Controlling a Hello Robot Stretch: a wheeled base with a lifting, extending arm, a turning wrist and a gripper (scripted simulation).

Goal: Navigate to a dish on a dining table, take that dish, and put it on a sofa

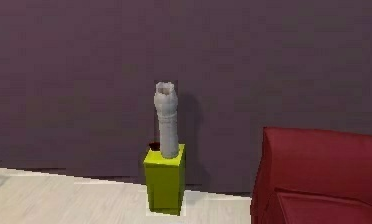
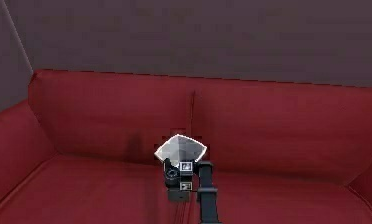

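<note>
- Sofa (image 2: 84,120); deep red, with a long backrest and a seat cushion; a seam runs down the middle of the backrest; in the arm side view it spans the whole width; its end also stands at the forward view's right edge.
- Dish (image 2: 184,150); pale grey with a white rim; seen against the sofa where the backrest meets the seat, just above the gripper's far end.
- Gripper (image 2: 172,172); dark body at the end of the arm (image 2: 207,198); right below the dish; how the jaws stand cannot be told; whether it holds anything cannot be told either.
- Wall (image 1: 84,70); dull purple-grey; behind the sofa and across the forward view.
- Box (image 1: 164,178); yellow-green, upright on the floor against the wall, left of the sofa's end.
- Column (image 1: 168,120); pale grey, ribbed, rising out of the box.
- Floor (image 1: 54,200); light, pale boards.
</note>
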